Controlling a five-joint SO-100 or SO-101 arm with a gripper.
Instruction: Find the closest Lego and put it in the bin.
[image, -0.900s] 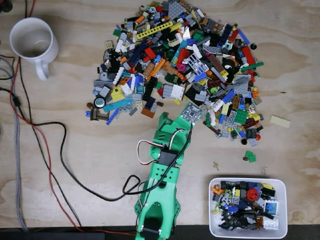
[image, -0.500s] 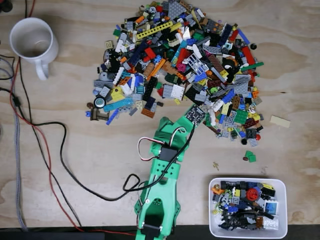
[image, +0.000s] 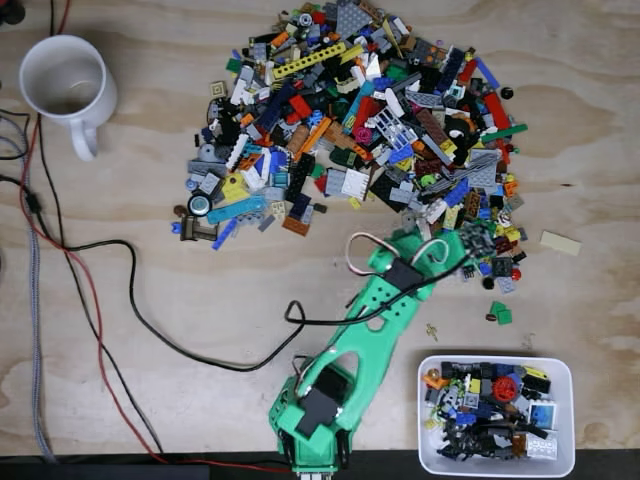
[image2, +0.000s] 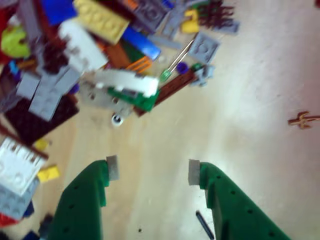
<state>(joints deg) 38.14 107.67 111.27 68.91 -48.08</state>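
green printed arm (image: 372, 325), black servos, looping wires, grey-padded fingertips (image2: 112, 167)

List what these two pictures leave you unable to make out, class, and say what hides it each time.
- Fixed view: the green arm covers the pile's near edge.
- Wrist view: motion blur smears the bricks ahead of the open, empty claw.
- Fixed view: pieces in the white bin are too small to identify.

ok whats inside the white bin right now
The white bin holds a jumble of Lego pieces in black, blue, red, yellow and orange. Whatever lies beneath that top layer is covered, and the bin's floor is mostly hidden.
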